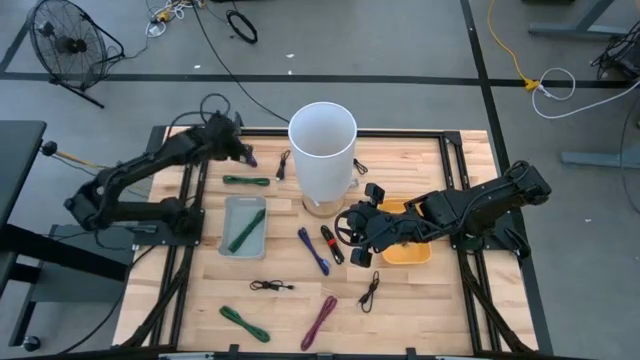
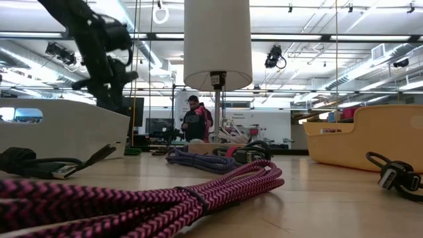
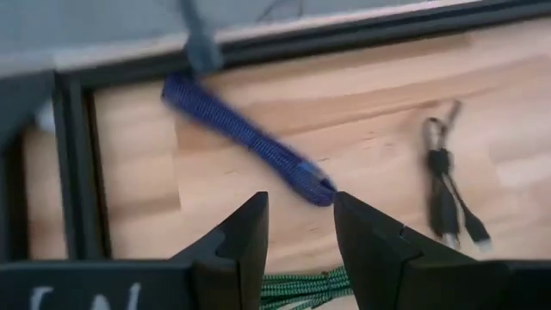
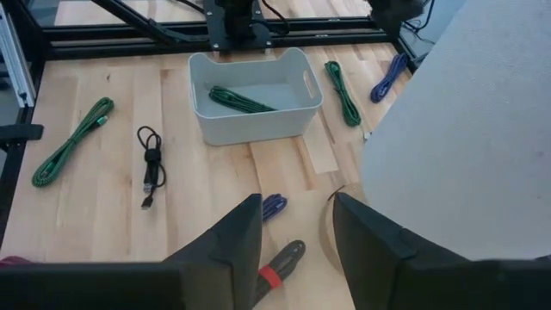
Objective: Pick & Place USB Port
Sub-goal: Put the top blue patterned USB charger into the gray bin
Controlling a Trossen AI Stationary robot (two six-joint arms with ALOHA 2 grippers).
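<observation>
The left pincer [image 3: 299,226] hangs spread over a blue cable [image 3: 245,133] at the worktop's [image 1: 400,300] far edge, while the right pincer [image 4: 294,226], apparently empty, gapes beside the white cylinder [image 1: 322,150].

tall white cylinder [image 1: 322,155] blocks the table's middle.

Two dark jointed arms; black wedge-shaped jaws; white lettering on left wrist.

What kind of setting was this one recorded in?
Most likely a robotics lab or workshop in an open industrial hall. The low view shows exposed ceiling ducts and a person at benches behind. The high view shows a wooden worktable, a floor fan, and a yellow cable.
</observation>
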